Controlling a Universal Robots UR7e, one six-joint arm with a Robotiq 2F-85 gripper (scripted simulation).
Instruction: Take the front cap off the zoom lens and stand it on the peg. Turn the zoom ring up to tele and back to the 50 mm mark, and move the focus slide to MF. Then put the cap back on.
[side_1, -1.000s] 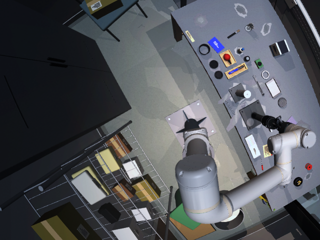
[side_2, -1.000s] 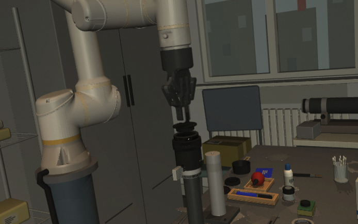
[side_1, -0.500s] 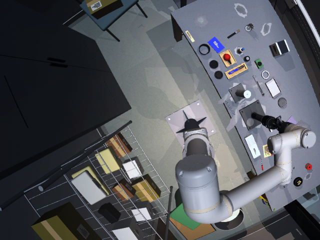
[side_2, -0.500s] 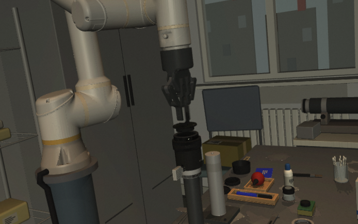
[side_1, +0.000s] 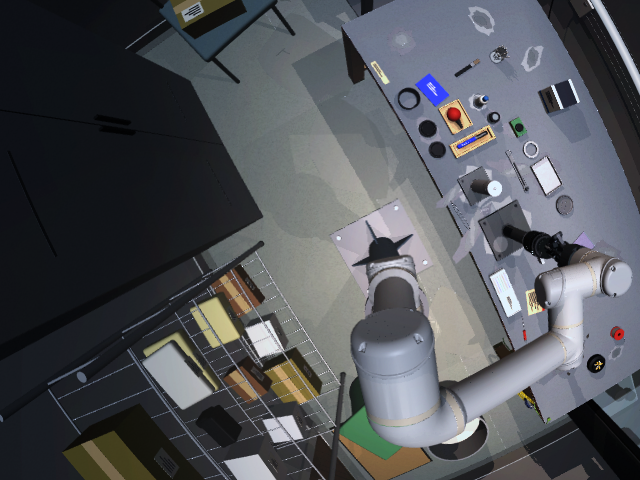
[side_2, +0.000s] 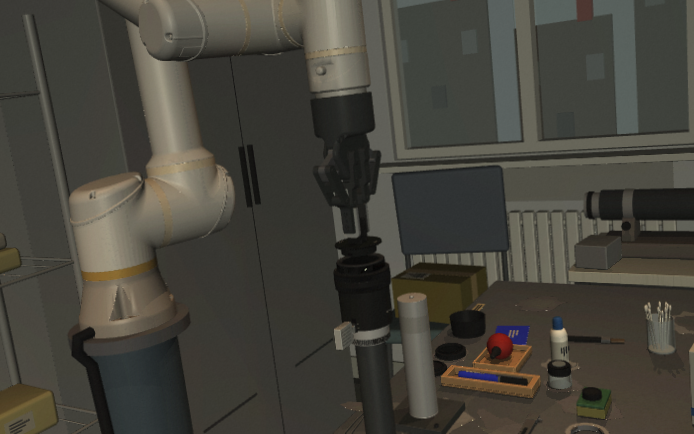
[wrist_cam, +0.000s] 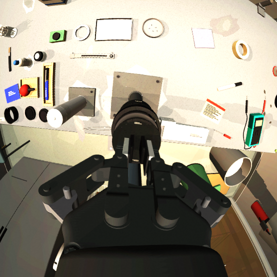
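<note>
At the near edge of the grey bench the black zoom lens (side_2: 362, 294) stands upright on a dark post fixed to a square base plate (wrist_cam: 137, 94). Directly above its open front rim my gripper (side_2: 356, 225) is closed on the round black front cap (side_2: 358, 244), which hangs just clear of the lens. A pale tab (side_2: 344, 335) sticks out from the lens's lower ring. The grey peg (side_2: 417, 355) with a white top (wrist_cam: 54, 118) stands on its own smaller plate right beside the lens.
The grey bench (side_1: 496, 170) carries a red blower in a tray (side_2: 499, 346), a blue pen in a wooden tray (side_2: 490, 379), black caps (wrist_cam: 30, 113), a multimeter (wrist_cam: 255, 129) and a tape roll (wrist_cam: 242, 49). A chair (side_2: 450, 215) and box stand behind the lens.
</note>
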